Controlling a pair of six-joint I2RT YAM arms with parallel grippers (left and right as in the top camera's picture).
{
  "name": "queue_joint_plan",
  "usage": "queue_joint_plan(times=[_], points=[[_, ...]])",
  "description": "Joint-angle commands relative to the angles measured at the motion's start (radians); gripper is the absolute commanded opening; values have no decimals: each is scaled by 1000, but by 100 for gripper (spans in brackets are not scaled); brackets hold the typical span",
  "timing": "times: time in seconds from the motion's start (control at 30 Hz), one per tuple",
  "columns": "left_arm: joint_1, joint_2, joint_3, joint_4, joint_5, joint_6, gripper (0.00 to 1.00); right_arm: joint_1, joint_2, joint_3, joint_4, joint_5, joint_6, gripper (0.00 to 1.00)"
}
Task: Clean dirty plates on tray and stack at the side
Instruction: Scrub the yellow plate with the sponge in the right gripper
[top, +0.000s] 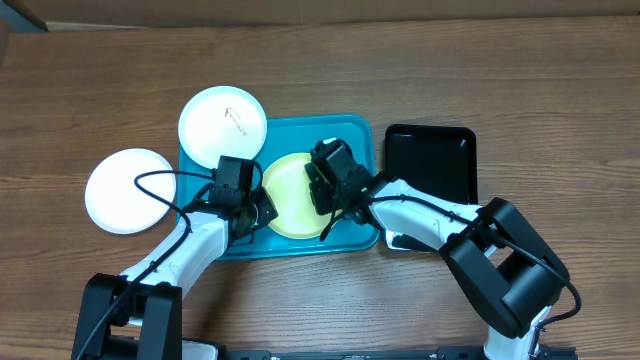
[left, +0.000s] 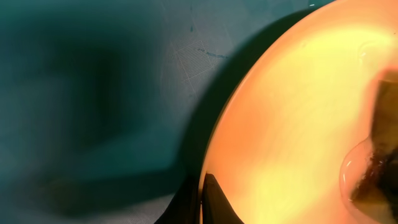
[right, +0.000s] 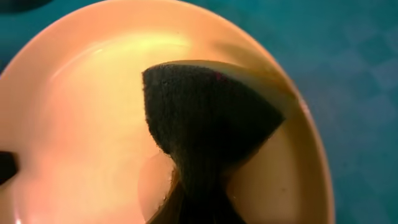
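Right claw (top: 322, 192) pinches a dark sponge (right: 205, 112) and presses it onto the pale yellow-green plate (top: 290, 195), which lies in the turquoise tray (top: 350, 135). Left claw (top: 255, 210) is clamped on that plate's left rim. One white plate (top: 222, 122) overlaps the tray's far-left corner. Another white plate (top: 128, 190) lies on the counter (top: 500, 90) to the left. A black tray (top: 430, 160) sits just to the right.

Yellow-green plate (top: 288, 188) lies in turquoise tray (top: 350, 135), one white plate (top: 222, 122) overlaps its corner, other white plate (top: 128, 190) beside.
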Motion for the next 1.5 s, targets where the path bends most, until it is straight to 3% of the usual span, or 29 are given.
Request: queue_joint_plan(times=[0.0, 0.27, 0.53, 1.03, 1.47], points=[[-3, 10, -13, -6, -1, -17, 4, 25, -6, 45, -8, -88, 18, 4], [-3, 10, -13, -8, -1, -13, 4, -21, -139, 146, -138, -56, 6, 4], [-3, 10, -13, -7, -1, -14, 4, -25, -132, 129, -253, -15, 11, 4], [-3, 10, -13, -7, 0, -14, 4, -25, -71, 57, -233, -21, 208, 4], [-3, 10, -13, -7, -1, -14, 4, -25, 21, 57, -183, -166, 258, 4]])
